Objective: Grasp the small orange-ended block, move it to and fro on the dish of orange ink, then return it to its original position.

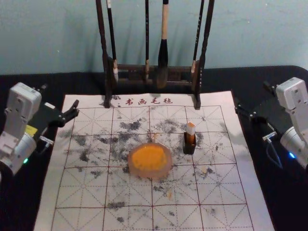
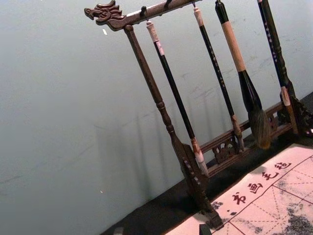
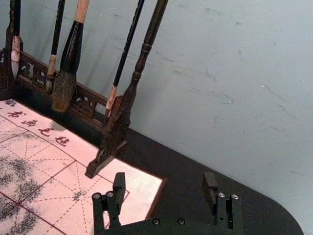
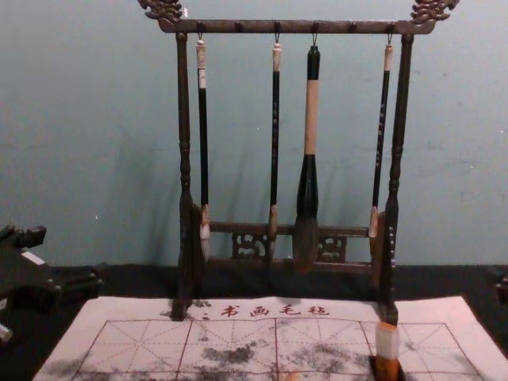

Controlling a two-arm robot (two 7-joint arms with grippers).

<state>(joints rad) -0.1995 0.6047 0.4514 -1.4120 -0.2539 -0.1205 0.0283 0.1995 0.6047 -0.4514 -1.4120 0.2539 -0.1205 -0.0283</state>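
Note:
The small block (image 1: pixel 191 129), white with an orange end, stands upright in a dark holder (image 1: pixel 189 147) right of the dish. In the chest view the block (image 4: pixel 386 343) shows orange at its top and lower down. The round dish (image 1: pixel 165 170) of orange ink lies on the mat's middle. My left gripper (image 1: pixel 59 96) is open by the mat's left edge, its fingertips (image 2: pixel 204 229) just entering the left wrist view. My right gripper (image 1: pixel 251 97) hangs beyond the mat's right edge, far from the block; in its wrist view the right gripper (image 3: pixel 165 182) stands open, holding nothing.
A dark wooden rack (image 1: pixel 132 68) with several hanging brushes (image 4: pixel 307 175) stands at the mat's back edge, before the wall. The gridded, ink-stained white mat (image 1: pixel 82 211) lies on a black table (image 1: pixel 269 74).

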